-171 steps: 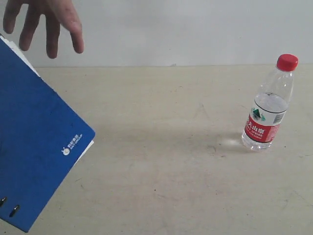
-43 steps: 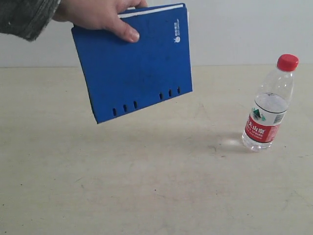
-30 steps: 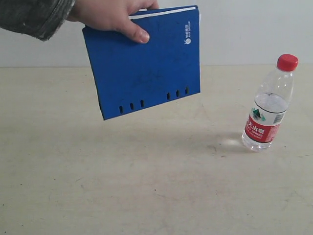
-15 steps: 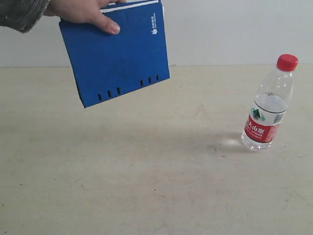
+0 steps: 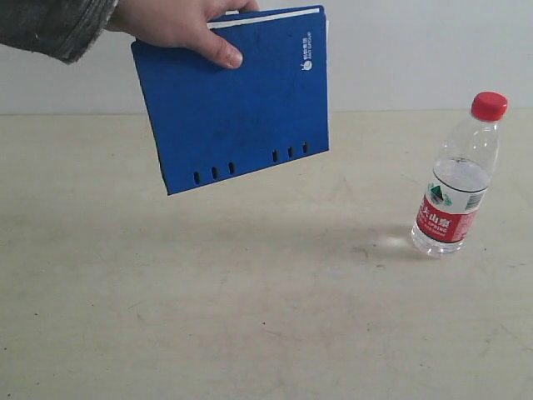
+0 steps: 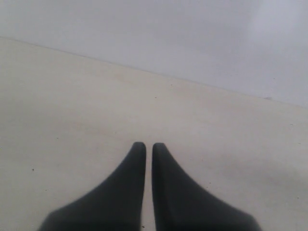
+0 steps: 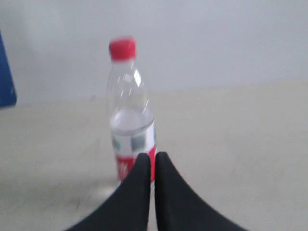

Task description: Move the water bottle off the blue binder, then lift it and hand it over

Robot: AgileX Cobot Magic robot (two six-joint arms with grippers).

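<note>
The water bottle stands upright on the table at the right, red cap on top; the right wrist view shows the bottle straight ahead of my right gripper, which is shut and empty, short of it. A person's hand holds the blue binder in the air over the table's back left, slots along its lower edge. A sliver of the binder shows in the right wrist view. My left gripper is shut over bare table. Neither gripper shows in the exterior view.
The beige table ends at a pale wall behind. The person's grey sleeve reaches in from the upper left.
The hand has swung the binder back to the right and slightly down from half a second ago. The bottle has not moved.
</note>
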